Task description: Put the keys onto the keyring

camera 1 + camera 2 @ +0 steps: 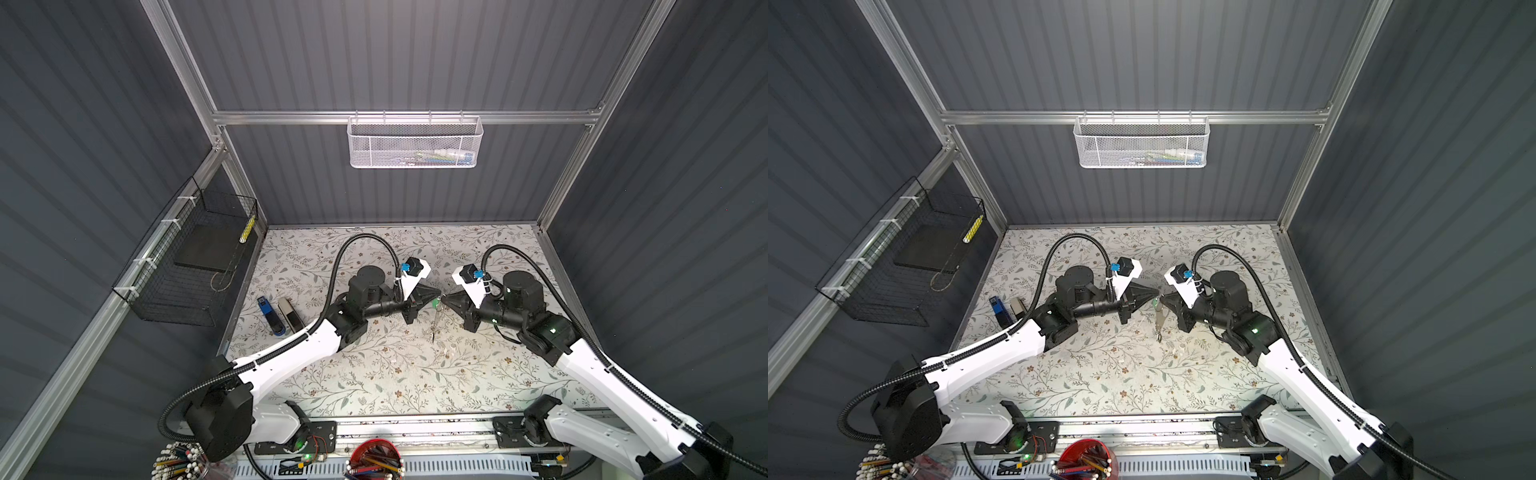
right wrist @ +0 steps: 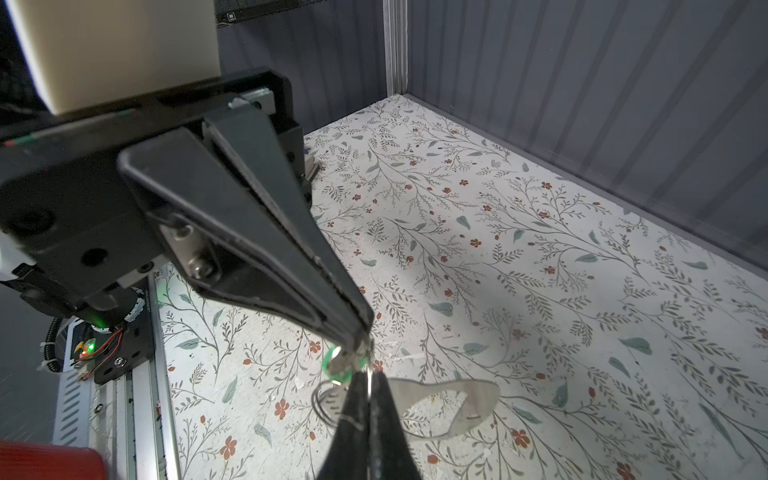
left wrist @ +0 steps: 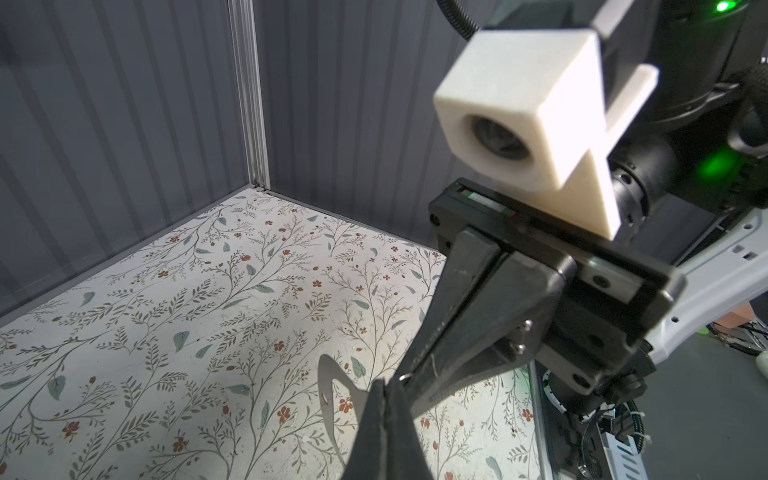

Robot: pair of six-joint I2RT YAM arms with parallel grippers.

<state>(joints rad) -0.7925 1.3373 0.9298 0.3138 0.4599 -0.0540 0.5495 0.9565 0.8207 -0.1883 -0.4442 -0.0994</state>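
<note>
- Keyring (image 2: 482,395), a flat grey piece with an oval cutout, hangs tilted over the middle of the floral counter (image 1: 374,374) and looks to be off the surface.
- Just beside it dangles the green-tagged key (image 2: 337,368), right where the two arm tips meet.
- The right end effector (image 2: 369,376) is pinched fully closed on a thin wire loop of the keyring.
- The left end effector (image 2: 365,328) is clamped tight too, its tip just above the green tag. I can't tell whether it actually grips the key.
- The two tips point at each other, almost touching.
- A blue stapler (image 1: 269,316) and a grey stapler (image 1: 291,313) lie side by side near the counter's left edge, well apart from the arms' tips.
</note>
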